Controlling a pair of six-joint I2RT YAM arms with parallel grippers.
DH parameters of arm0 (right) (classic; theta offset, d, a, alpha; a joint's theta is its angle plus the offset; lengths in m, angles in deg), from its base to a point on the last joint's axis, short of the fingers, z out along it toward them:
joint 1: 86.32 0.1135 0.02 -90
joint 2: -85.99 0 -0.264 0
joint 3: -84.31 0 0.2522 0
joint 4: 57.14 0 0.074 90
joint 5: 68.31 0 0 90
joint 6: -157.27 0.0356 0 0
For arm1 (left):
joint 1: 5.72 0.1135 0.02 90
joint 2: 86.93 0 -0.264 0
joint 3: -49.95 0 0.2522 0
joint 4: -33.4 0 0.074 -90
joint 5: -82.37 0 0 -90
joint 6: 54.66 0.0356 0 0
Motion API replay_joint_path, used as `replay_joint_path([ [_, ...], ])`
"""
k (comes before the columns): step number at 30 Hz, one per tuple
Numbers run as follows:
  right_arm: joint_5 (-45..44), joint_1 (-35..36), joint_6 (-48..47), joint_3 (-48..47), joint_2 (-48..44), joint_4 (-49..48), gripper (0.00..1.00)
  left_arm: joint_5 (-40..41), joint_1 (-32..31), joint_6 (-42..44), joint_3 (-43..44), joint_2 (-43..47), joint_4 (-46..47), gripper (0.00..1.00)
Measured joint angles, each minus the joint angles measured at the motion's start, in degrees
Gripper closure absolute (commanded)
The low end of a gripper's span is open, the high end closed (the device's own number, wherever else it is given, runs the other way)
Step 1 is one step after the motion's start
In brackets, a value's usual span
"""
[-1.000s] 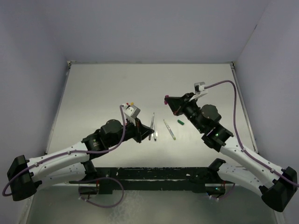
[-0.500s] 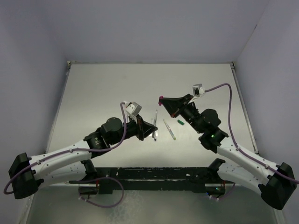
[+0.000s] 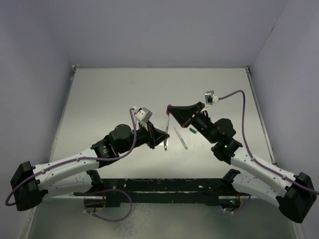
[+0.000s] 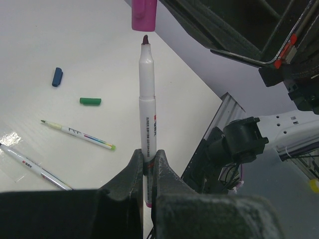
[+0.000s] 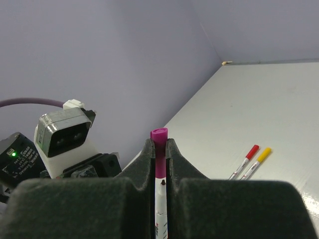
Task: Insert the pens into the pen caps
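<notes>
My left gripper is shut on a white pen with a dark purple tip and holds it upright above the table. My right gripper is shut on the purple cap. The cap hangs just above the pen tip with a small gap, in line with it. In the right wrist view the pen tip shows between my fingers just below the cap. In the top view the two grippers meet near the table's middle, the left below the right.
On the table lie a green cap, a blue cap, a green-tipped pen and another pen. A red-capped pen and a yellow-capped pen lie side by side further off.
My right gripper has moved left with the purple cap. My left gripper has barely moved and holds the pen under it. Cap and pen tip now almost meet.
</notes>
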Motion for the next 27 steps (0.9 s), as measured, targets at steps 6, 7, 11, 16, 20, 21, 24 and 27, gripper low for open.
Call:
replay_joint_path([
  [6, 0.0, 0.6, 0.1, 0.1, 0.3, -0.2, 1.0, 0.2, 0.0, 0.0, 0.0, 0.1, 0.1, 1.0],
  [7, 0.0, 0.7, 0.1, 0.2, 0.3, -0.2, 1.0, 0.2, 0.0, 0.0, 0.0, 0.2, 0.1, 1.0],
  [11, 0.0, 0.8, 0.1, 0.2, 0.3, -0.3, 1.0, 0.2, 0.0, 0.0, 0.0, 0.5, -0.1, 1.0],
  [16, -0.1, 0.9, -0.3, 0.2, 0.3, -0.2, 1.0, 0.2, -0.1, 0.0, 0.0, 1.3, -0.4, 1.0],
  [20, -0.1, 0.9, -0.5, 0.2, 0.2, 0.0, 1.0, 0.5, -0.1, 0.0, 0.0, 2.4, -0.5, 1.0],
  [21, -0.1, 0.9, -0.5, 0.2, 0.2, 0.0, 1.0, 0.6, -0.1, 0.0, 0.0, 2.6, -0.5, 1.0],
  [24, -0.1, 0.9, -0.6, 0.2, 0.2, 0.1, 1.0, 0.7, -0.1, -0.4, -0.2, 3.3, -0.5, 1.0],
  [27, -0.3, 0.9, -0.6, 0.2, 0.0, 0.2, 1.0, 0.7, -0.1, -0.7, -0.5, 3.3, -0.7, 1.0],
])
